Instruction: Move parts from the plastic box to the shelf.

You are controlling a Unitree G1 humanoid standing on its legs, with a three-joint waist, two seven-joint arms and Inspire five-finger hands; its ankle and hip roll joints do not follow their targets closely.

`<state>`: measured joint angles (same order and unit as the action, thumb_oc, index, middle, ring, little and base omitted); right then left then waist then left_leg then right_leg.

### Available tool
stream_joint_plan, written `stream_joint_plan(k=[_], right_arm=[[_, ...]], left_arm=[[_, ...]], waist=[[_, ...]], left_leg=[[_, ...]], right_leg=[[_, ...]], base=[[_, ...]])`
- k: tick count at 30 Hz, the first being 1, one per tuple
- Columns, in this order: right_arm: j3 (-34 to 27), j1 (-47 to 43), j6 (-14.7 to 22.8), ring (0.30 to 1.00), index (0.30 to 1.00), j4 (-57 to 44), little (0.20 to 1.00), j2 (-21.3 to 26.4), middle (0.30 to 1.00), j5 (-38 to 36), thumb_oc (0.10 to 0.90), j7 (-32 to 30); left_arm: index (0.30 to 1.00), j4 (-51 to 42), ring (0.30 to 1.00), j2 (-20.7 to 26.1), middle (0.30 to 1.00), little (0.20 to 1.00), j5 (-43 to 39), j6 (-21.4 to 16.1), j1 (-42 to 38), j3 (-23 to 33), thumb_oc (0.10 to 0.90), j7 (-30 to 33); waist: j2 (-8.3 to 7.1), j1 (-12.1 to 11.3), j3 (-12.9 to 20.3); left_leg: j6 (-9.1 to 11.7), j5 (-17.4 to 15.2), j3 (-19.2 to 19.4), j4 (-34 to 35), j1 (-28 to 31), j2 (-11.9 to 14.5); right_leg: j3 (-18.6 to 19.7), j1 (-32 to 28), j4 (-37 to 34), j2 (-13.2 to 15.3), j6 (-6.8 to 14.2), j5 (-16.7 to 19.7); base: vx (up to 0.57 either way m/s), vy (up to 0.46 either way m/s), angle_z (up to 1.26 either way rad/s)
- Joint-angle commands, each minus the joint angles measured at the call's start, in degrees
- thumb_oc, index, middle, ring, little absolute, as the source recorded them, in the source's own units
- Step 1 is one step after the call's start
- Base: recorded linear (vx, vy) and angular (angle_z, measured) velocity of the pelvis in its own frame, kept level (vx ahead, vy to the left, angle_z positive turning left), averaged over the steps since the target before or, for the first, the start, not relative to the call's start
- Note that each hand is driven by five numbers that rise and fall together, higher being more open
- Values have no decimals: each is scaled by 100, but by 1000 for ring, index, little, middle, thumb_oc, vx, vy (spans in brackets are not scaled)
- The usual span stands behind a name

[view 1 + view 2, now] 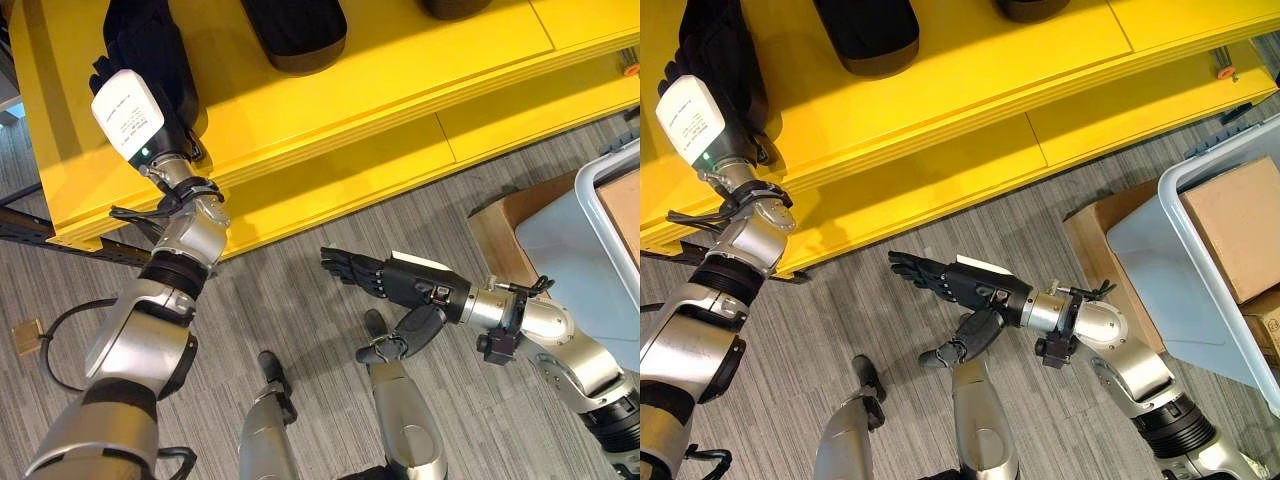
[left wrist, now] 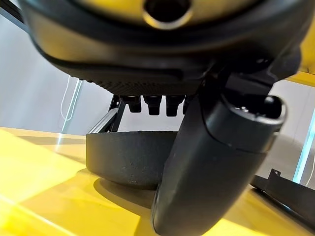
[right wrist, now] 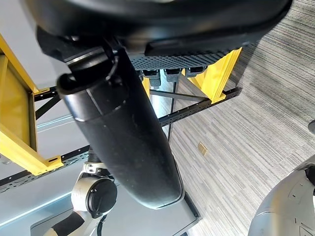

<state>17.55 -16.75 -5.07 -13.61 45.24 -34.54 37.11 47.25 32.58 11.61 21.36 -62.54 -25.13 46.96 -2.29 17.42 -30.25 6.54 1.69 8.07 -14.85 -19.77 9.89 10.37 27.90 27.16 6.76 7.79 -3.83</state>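
The left hand [image 1: 150, 50] is up on the yellow shelf [image 1: 400, 70], lying over a dark part [image 1: 135, 25] at the shelf's left end. Whether the fingers are round that part or just resting on it I cannot tell from the head views. The left wrist view looks along straight, relaxed-looking fingers toward the same dark, bowl-like part [image 2: 133, 157] sitting on the shelf, close under the hand. That same rounded dark part [image 1: 295, 30] sits at the left end of the shelf in the eye views.

The right hand [image 1: 940, 275] hangs low over the grey floor, fingers stretched out flat and holding nothing — idle, well apart from both shelf and box.

The plastic box [image 1: 1200, 270], pale and translucent, stands off to the robot's right with brown cartons [image 1: 1240, 225] inside it.

My reading: this is the tail end of a placing step. The next move would call for the left hand to lift clear of the shelf without dragging the part, then a turn toward the box — quite a reach away — for another piece.
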Motion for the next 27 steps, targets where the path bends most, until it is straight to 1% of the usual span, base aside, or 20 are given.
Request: stream_joint_plan(k=[1,15,27], right_arm=[[-30,-218,641,1000,1000,-540,1000,-160,1000,-581,900,136],[4,-219,636,1000,1000,-594,1000,-149,1000,-620,900,54],[5,-197,701,1000,1000,-535,1000,-104,1000,-628,900,142]], left_arm=[[1000,-111,1000,554,1000,1000,375,-106,-636,-166,900,455],[1000,-117,1000,541,1000,1000,276,-17,-576,-132,900,505],[1000,21,1000,668,1000,1000,203,-115,-745,-160,900,571]], waist=[[-244,114,318],[-254,94,330],[-236,161,349]], left_leg=[[-593,-638,351,-292,22,-183],[-602,-636,341,-315,22,-178],[-594,-638,407,-258,103,-165]], right_leg=[[-568,-110,296,-549,-875,-698],[-583,-117,320,-546,-886,-706],[-552,-149,287,-542,-883,-699]], base=[[0,0,0],[0,0,0],[0,0,0]])
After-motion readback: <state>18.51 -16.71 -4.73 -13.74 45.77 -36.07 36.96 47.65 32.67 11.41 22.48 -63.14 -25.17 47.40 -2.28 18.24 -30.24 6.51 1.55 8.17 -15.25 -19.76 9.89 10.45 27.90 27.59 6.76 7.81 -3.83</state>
